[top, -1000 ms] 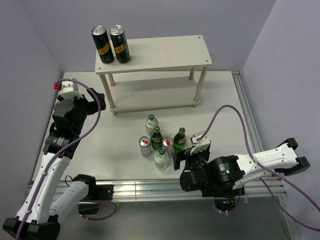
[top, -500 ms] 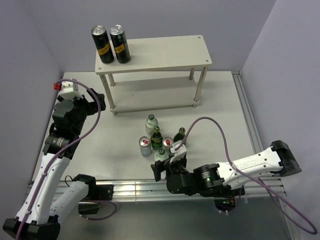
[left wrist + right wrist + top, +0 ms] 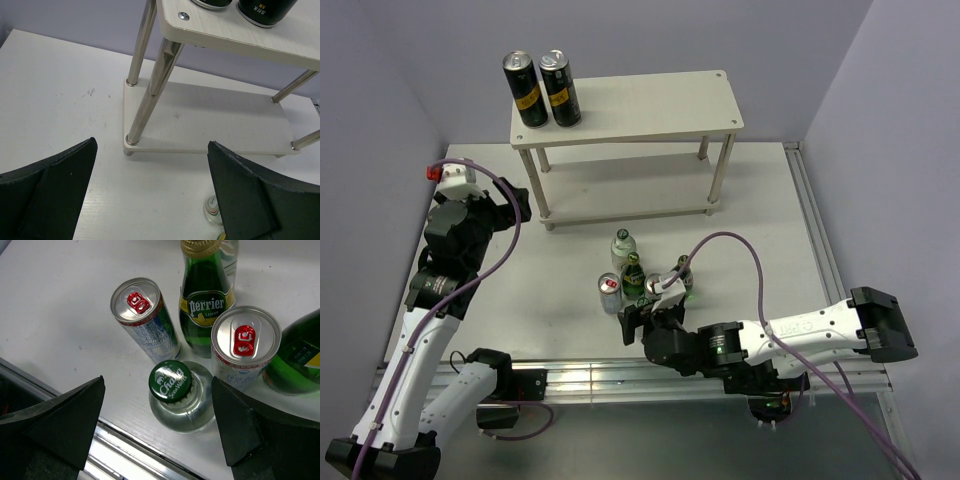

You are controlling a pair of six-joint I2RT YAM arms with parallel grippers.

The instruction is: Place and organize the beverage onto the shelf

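The beverage cluster stands on the white table in front of the shelf (image 3: 640,105). My right gripper (image 3: 157,410) is open and straddles a clear bottle with a green cap (image 3: 172,382), with a gap on each side. Just beyond stand two silver cans with red tabs (image 3: 142,315) (image 3: 245,345), a green Perrier bottle (image 3: 202,300), a second green bottle (image 3: 297,360) and another clear bottle (image 3: 624,245). From above, my right gripper (image 3: 638,322) hides the capped bottle. My left gripper (image 3: 520,205) hangs open near the shelf's left legs, holding nothing. The left wrist view shows the shelf's lower board (image 3: 210,120).
Two tall black cans (image 3: 540,88) stand on the left end of the shelf's top board. A metal rail (image 3: 610,375) runs along the table's near edge, close in front of the capped bottle. Purple walls close in the table. A purple cable (image 3: 740,245) arcs over the right arm.
My right arm has swung left, from beside the right-hand green bottle to over the nearest clear bottle, jaws now either side of it. The left arm has not moved.
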